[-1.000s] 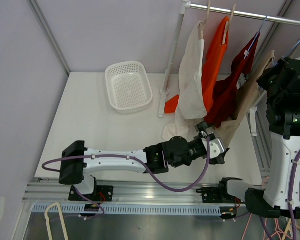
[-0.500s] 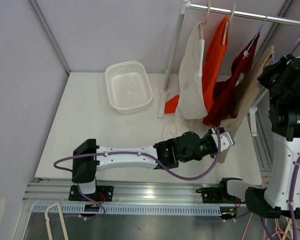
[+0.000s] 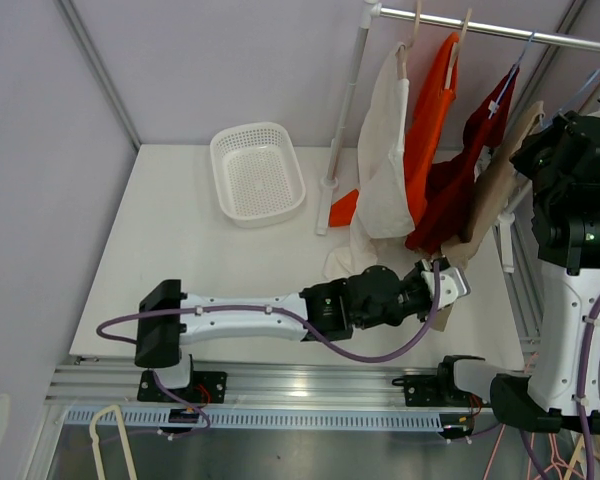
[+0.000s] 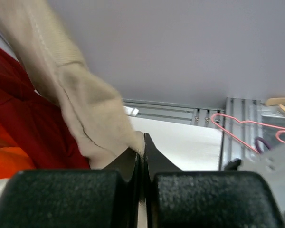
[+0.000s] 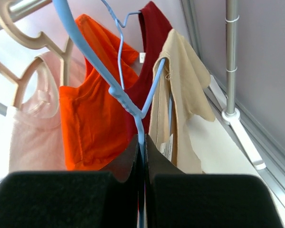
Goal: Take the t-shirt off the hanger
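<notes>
Gripping the tee (image 3: 495,190) by its hem in the shut left end effector (image 4: 142,142), the hanger (image 5: 119,91) in the shut right end effector (image 5: 141,142). Hangs off it, running steeply down to the left (nearer arm).

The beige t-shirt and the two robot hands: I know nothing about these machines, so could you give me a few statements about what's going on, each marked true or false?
1. The left gripper pinches a lower edge of the beige t-shirt. True.
2. The right gripper is open and holds nothing. False: it is shut on the blue hanger.
3. The beige t-shirt is already off its hanger. False: it hangs on the blue hanger.
4. An orange garment hangs from the rail beside a dark red garment. True.
</notes>
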